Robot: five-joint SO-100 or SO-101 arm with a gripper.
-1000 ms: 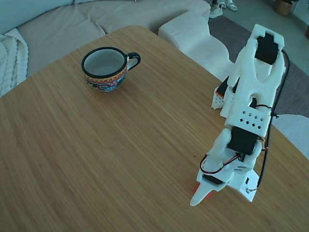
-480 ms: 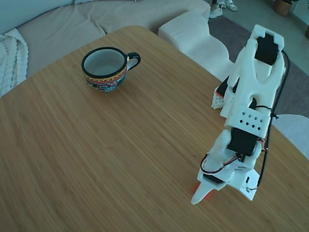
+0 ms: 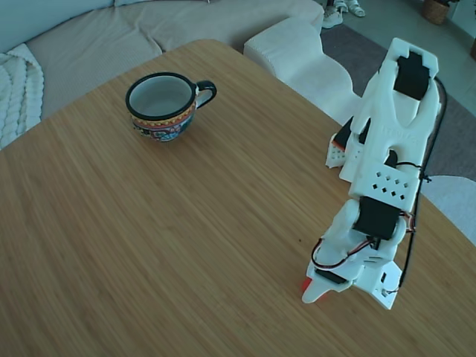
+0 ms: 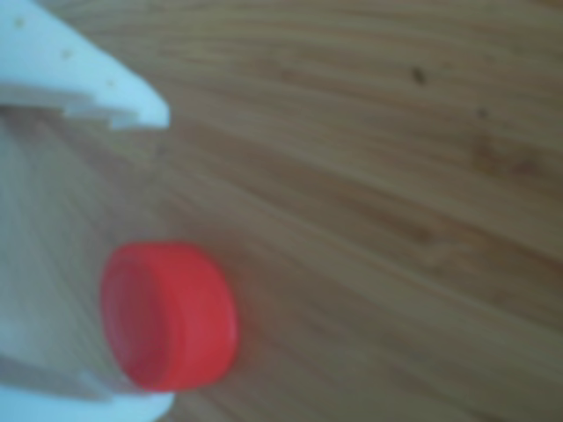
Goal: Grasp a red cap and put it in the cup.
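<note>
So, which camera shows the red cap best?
The other view: the red cap fills much of the picture, lying on the table between the two white fingers of the hand. In the fixed view only a small red sliver shows beside the hand.

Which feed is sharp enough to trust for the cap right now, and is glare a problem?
The fixed view is crisp and evenly daylit, with the cup clear and only mild sheen on the table; there the red cap is just a sliver behind the pincer. The other view is soft and out of focus, though the cap reads plainly between blurred white fingers.
</note>
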